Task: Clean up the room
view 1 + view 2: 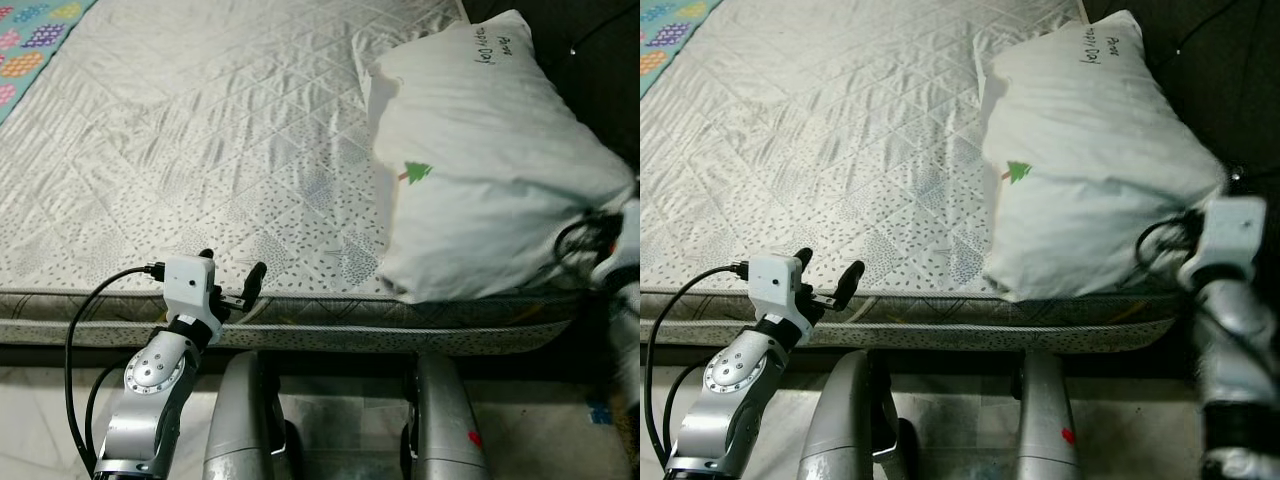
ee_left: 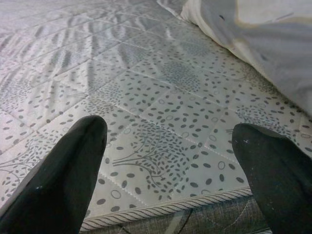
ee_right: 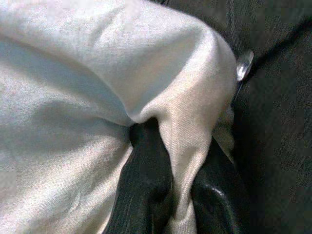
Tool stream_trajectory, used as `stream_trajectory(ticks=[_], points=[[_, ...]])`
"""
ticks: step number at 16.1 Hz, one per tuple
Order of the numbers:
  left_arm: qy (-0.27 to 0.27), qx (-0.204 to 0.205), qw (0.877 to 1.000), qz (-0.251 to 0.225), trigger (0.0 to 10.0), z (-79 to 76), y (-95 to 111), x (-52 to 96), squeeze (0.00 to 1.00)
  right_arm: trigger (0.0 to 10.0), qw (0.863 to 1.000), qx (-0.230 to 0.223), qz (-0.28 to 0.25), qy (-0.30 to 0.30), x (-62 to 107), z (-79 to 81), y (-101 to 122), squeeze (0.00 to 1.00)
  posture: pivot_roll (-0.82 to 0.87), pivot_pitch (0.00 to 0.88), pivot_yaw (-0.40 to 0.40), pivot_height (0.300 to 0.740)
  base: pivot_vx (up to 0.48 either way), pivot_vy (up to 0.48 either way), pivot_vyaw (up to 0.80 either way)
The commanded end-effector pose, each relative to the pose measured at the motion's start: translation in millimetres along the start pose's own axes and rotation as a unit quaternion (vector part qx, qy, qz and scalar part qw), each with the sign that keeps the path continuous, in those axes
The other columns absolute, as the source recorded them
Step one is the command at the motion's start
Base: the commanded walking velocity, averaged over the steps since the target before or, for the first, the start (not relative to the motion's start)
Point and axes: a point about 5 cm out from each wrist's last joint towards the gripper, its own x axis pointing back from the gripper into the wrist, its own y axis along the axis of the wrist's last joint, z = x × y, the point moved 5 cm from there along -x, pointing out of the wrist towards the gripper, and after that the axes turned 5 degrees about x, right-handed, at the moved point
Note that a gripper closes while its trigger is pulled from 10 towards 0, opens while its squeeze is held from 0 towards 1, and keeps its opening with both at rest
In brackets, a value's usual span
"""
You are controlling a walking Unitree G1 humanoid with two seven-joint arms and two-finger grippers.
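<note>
A white pillow (image 1: 480,170) with a small green tree print and handwriting lies on the right side of the mattress (image 1: 200,150), overhanging its near edge. My right gripper (image 3: 170,195) is shut on a fold of the pillow (image 3: 122,73) at its near right corner; its wrist (image 1: 1225,235) sits at that corner. My left gripper (image 1: 232,275) stands open at the mattress's near edge, left of the pillow, with nothing between its black fingers (image 2: 63,175). In the left wrist view the pillow (image 2: 273,44) lies ahead across the patterned mattress (image 2: 161,117).
A dark headboard or upholstered panel (image 1: 590,60) rises behind and right of the pillow. A colourful play mat (image 1: 35,40) lies at the far left beyond the mattress. My silver legs (image 1: 440,420) stand on a pale floor (image 1: 330,410) before the bed.
</note>
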Motion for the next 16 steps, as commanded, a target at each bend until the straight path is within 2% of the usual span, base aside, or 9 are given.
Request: stream_trajectory(ticks=[1, 2, 3, 4, 5, 7, 9, 12, 16], points=[[0.01, -0.008, 1.0, 0.005, 10.0, 5.2, -2, 4.3, 0.0, 5.5, 1.0, -0.006, -0.004, 0.003, 5.9, 7.1, 0, 0.0, -0.02, 0.176, 0.106, 0.546, 0.0, 0.0, 0.0], [0.01, -0.008, 1.0, 0.005, 10.0, 5.1, -2, 4.5, 0.0, 10.0, 1.0, -0.011, -0.001, 0.012, 10.4, 17.9, -3, 0.0, -0.02, 0.176, 0.106, 0.546, 0.0, 0.0, 0.0], [0.01, -0.007, 1.0, 0.004, 10.0, 4.7, -2, 4.8, 0.0, 10.0, 1.0, -0.016, 0.001, 0.023, 17.0, 33.1, -7, 0.0, -0.02, 0.174, 0.104, 0.546, 0.0, 0.0, 0.0], [0.011, -0.006, 1.0, 0.004, 10.0, 4.5, -2, 4.9, 0.0, 10.0, 0.999, -0.019, -0.001, 0.031, 20.7, 41.5, -8, 0.0, -0.02, 0.174, 0.104, 0.546, 0.0, 0.0, 0.0], [0.011, -0.005, 1.0, 0.003, 10.0, 4.5, -2, 5.1, 0.0, 10.0, 0.999, -0.026, -0.006, 0.034, 23.4, 48.2, -7, 1.0, -0.02, 0.174, 0.103, 0.546, 0.0, 0.0, 0.0], [0.013, -0.004, 1.0, 0.001, 10.0, 4.6, -2, 5.4, 0.0, 10.0, 0.999, -0.032, -0.017, 0.027, 25.6, 55.2, 0, 1.0, -0.02, 0.175, 0.102, 0.546, 0.0, 0.0, 0.0], [0.015, -0.004, 1.0, 0.0, 10.0, 5.1, -2, 5.9, 0.0, 10.0, 0.999, -0.019, -0.042, 0.019, 23.3, 54.7, 13, 1.0, -0.02, 0.175, 0.1, 0.546, 0.0, 0.0, 0.0], [0.018, -0.005, 1.0, 0.0, 10.0, 6.6, -2, 6.4, 0.0, 10.0, 0.997, -0.004, -0.074, -0.004, 16.5, 46.4, 36, 1.0, -0.02, 0.17, 0.097, 0.546, 0.0, 0.0, 0.0], [0.02, -0.003, 1.0, -0.002, 10.0, 4.6, -2, 5.3, 0.0, 10.0, 0.99, -0.003, -0.136, -0.041, 10.3, 34.8, 79, 1.0, -0.02, 0.159, 0.094, 0.546, 0.0, 0.0, 0.0]])
